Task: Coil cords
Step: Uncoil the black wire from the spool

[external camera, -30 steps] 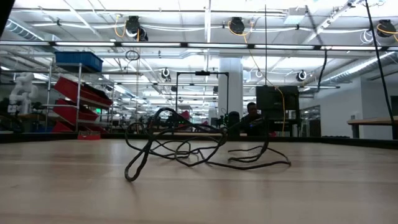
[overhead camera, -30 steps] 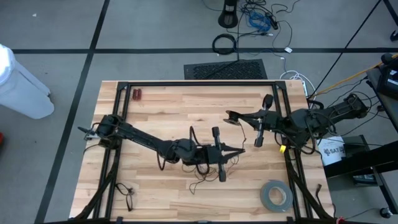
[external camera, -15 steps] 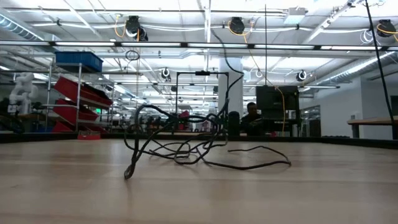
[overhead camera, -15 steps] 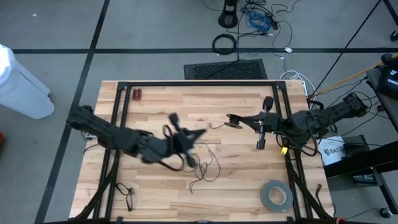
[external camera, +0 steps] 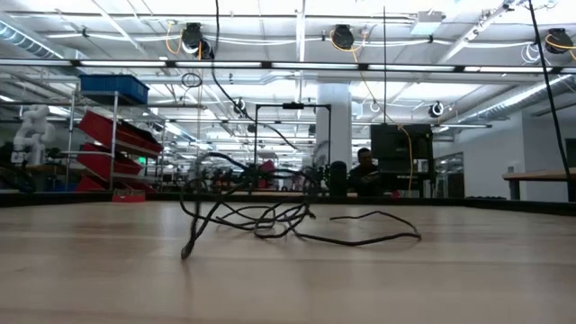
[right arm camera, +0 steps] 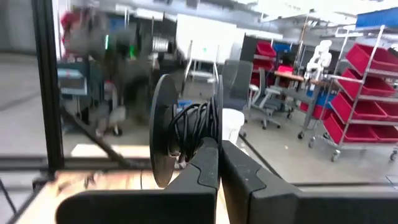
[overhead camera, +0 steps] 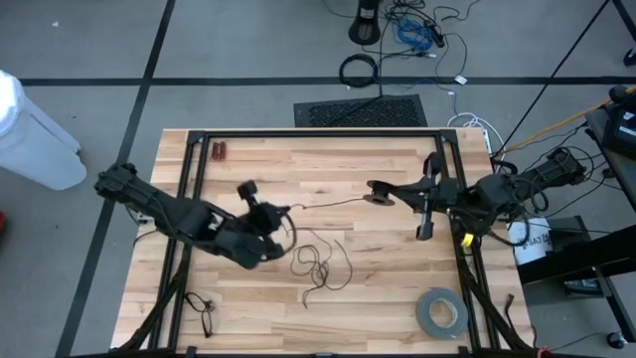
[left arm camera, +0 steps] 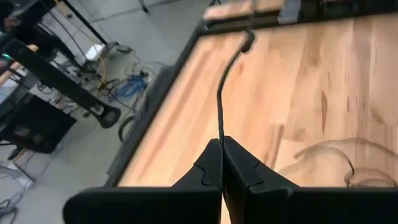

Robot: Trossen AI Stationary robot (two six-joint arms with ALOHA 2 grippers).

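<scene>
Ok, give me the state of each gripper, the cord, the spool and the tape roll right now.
Left gripper: shut on the thin black cord.
Cord: mostly loose strands on the table, one strand stretched toward the spool.
Right gripper: shut on the black spool.
Spool: partly wound.
Grey tape roll: flat, untouched.

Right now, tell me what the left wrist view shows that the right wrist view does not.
Only the left wrist view: the left gripper, jaws shut on a strand of the cord, over the bare wooden table, with loose loops lying on it. Only the right wrist view: the right gripper, jaws shut at a small black spool wound with cord, the room behind. Both share the thin black cord.
</scene>
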